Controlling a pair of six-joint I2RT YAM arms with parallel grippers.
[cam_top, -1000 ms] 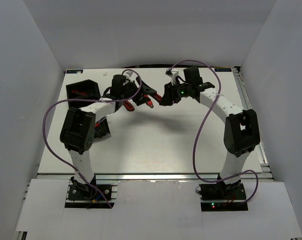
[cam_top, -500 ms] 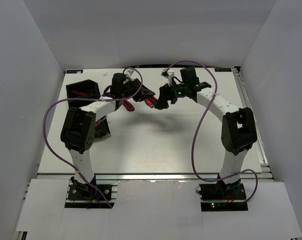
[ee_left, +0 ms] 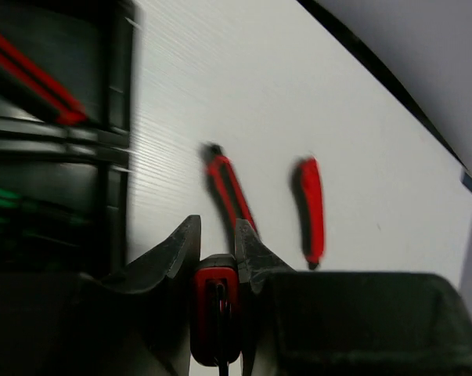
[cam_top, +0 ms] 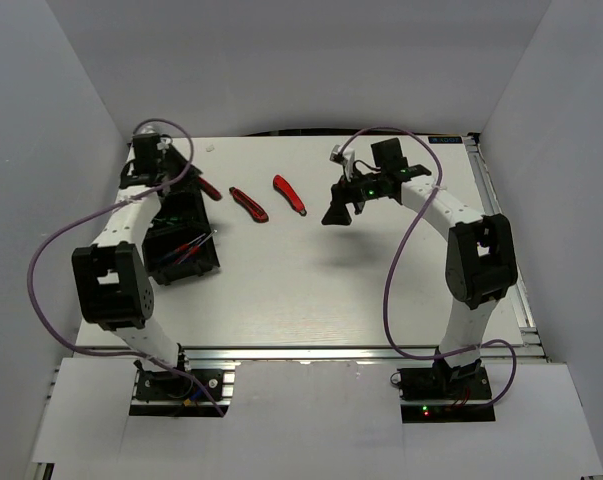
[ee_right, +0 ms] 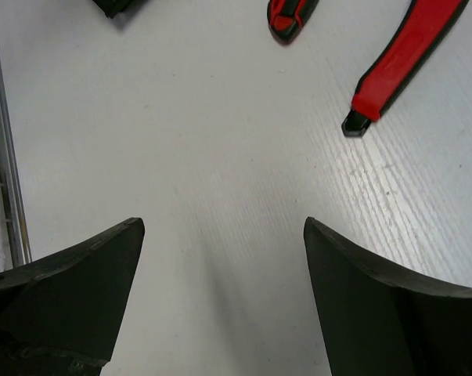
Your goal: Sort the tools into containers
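The left gripper (ee_left: 217, 243) is closed on a red-handled tool (ee_left: 216, 313), the handle pinched between both fingers. In the top view this tool (cam_top: 205, 187) juts out from the gripper toward the centre, in the upper left of the frame. Just beside it, at the left of the wrist view, sit two black bins: the upper bin (ee_left: 120, 70) holds a red tool (ee_left: 32, 70), and something green shows blurred in the lower bin (ee_left: 102, 180). From above, thin screwdrivers (cam_top: 191, 247) lie in the bin (cam_top: 209, 265) nearest the arm bases.

Two tools lie loose on the white surface (cam_top: 311, 290), upper centre: a red-and-black-handled tool (cam_top: 248, 203) and a red knife (cam_top: 289, 195), side by side and apart.

The right gripper (ee_right: 224, 274) is spread wide, holding nothing, over bare surface just right of the knife (ee_right: 404, 55).
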